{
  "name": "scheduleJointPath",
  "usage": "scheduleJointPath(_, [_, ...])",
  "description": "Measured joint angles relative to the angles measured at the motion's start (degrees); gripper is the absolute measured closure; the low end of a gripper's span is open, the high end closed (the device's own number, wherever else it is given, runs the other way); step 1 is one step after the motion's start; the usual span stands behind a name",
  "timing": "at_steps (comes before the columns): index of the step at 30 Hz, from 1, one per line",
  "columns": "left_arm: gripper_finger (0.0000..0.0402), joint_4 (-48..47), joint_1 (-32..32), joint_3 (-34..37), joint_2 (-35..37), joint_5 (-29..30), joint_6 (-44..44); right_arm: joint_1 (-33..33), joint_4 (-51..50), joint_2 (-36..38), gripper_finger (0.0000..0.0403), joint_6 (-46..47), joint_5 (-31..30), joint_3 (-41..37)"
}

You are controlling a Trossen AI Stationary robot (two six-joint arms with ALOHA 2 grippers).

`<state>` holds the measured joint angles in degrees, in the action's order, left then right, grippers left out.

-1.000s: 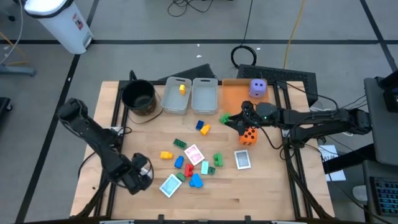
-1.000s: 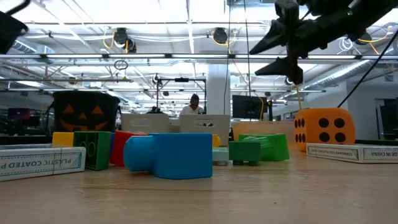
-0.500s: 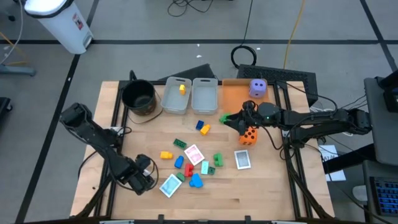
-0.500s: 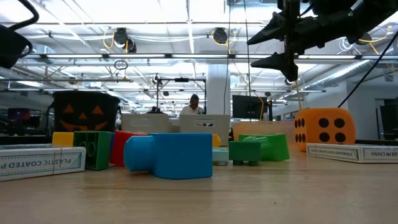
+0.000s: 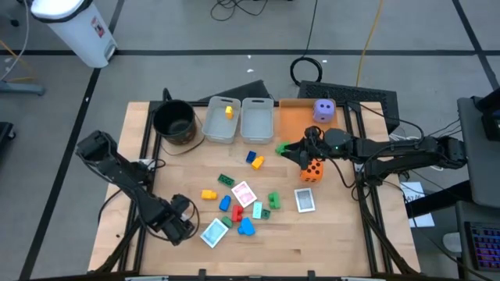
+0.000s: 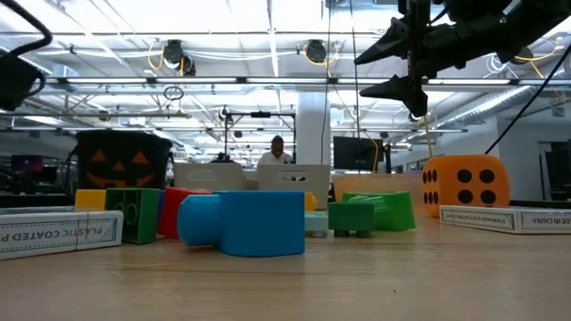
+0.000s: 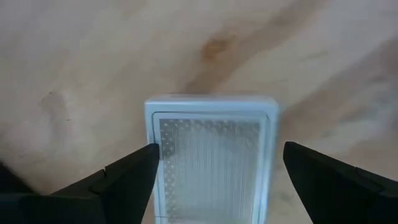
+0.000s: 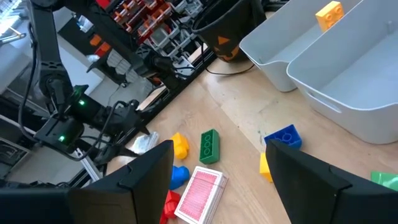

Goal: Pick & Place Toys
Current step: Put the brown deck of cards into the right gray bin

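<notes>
My left gripper (image 5: 186, 227) is open low over the table near its front left. Its fingers stand on either side of a pale grey pack of playing cards (image 7: 211, 155) that lies flat (image 5: 212, 232); I cannot tell whether they touch it. My right gripper (image 5: 285, 151) is open and empty, held in the air (image 6: 375, 73) beside a green block (image 5: 280, 147) and the orange die (image 5: 312, 170). Small blocks (image 5: 247, 227) and a red-backed card (image 5: 244, 193) lie at mid-table. The purple die (image 5: 323, 111) sits on the orange tray (image 5: 295, 117). A yellow block (image 5: 229, 111) lies in a bin.
Two clear bins (image 5: 258, 119) and a round black pot (image 5: 176, 121) stand along the far edge. Another pack of cards (image 5: 305, 200) lies right of the blocks. A blue and a yellow block (image 5: 254, 158) lie near the bins. A person shows far behind the table (image 6: 277, 152).
My left gripper has gone down a little, closer to the pale grey pack of cards. My right gripper has risen slightly and stayed open. Nothing on the table has moved.
</notes>
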<state>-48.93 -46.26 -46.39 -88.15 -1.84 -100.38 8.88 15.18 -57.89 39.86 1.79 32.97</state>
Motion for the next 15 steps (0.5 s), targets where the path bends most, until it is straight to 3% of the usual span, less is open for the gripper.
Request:
scheduleJointPath(3, [0.0054,-0.5,-0.1,1.6,-0.5,-1.5,-3.0,0.0,0.0,0.0,0.0151,0.0,0.5,0.0])
scheduleJointPath(11, [0.0058,0.3,0.0,2.0,-0.2,-1.2,-2.8,0.0,-0.4,0.0,0.0151,0.1,1.5,0.0])
scheduleJointPath(15, [0.0060,0.5,0.0,2.0,-0.2,-3.8,-1.0,0.0,-0.4,0.0,0.0152,0.0,1.4,0.0])
